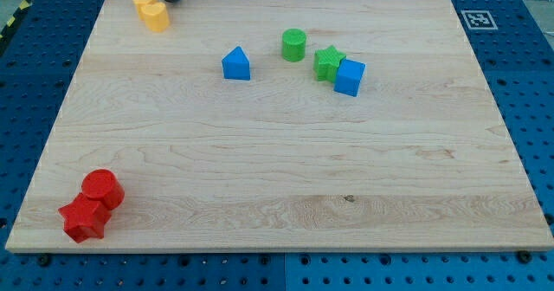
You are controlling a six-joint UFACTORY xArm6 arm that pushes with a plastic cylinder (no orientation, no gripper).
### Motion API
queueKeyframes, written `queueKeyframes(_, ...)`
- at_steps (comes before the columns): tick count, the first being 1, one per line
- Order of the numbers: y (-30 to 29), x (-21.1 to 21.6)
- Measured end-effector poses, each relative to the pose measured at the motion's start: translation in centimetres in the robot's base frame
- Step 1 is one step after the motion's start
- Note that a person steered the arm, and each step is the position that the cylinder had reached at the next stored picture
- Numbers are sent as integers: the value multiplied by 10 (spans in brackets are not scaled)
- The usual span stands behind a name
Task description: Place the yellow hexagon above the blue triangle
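Only the lower stretch of the dark rod is seen, entering at the view's top edge; my tip [170,0] is set down at the top-left of the board, just to the right of the yellow blocks and seemingly touching them. No jaws or fingers are carried by the rod, so nothing is pinched or held.

Beneath everything, a blue perforated metal table [537,83] is seen, and on it a large pale wooden board [277,170] is laid. A small black-and-white square marker [477,19] is fixed at the board's top-right corner.

Near the bottom-left corner, a red cylinder [102,188] and a red star-like block [84,218] are found touching each other. Right of centre near the top, a blue cube [350,76] is pressed against a green star [328,61], with a green cylinder [294,45] just to their left. A blue triangle block [235,64] is placed further left, apart from these.

At the top-left, the yellow hexagon [144,1] is set against a yellow heart-like block [156,16], well apart from the blue triangle block, up and to its left.
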State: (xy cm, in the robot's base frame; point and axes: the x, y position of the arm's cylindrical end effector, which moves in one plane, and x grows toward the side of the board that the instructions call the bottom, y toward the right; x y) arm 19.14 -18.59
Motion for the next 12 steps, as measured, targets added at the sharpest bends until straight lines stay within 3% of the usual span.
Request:
queueKeyframes(5,-86,1)
queueKeyframes(7,-71,39)
queueKeyframes(12,-12,77)
